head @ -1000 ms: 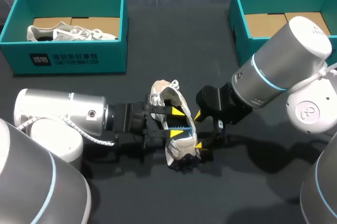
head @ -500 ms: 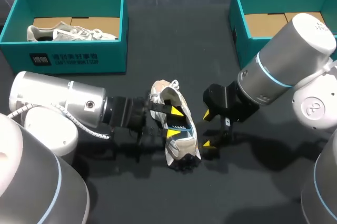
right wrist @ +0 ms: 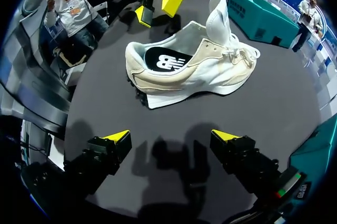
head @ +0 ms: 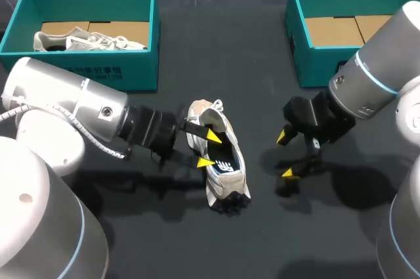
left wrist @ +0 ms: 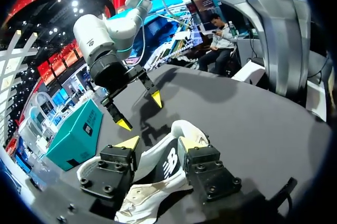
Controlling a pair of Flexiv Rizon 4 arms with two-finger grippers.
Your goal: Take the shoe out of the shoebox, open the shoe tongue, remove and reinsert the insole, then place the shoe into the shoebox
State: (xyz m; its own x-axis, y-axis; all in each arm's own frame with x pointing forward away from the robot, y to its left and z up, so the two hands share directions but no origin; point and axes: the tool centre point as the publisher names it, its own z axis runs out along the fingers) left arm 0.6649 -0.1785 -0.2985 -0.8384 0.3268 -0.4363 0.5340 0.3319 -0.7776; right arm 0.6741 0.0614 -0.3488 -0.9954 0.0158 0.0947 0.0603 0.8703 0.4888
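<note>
Our left arm lies low and level. The left gripper (head: 209, 148) hangs spread over the shoe (head: 226, 180), holding nothing. Our right arm slopes down toward the table (head: 216, 56). The right gripper (head: 285, 155) is wide open and empty, near the shoe. The shoe stands upright on the table.

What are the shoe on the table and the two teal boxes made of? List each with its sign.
Shoe: likely cream suede-like and mesh textile, matte, going by the soft upright tongue; the sole looks like rubber or foam. Left teal box and right teal box: probably printed cardboard, matte, with bare brown board on their floors.
</note>
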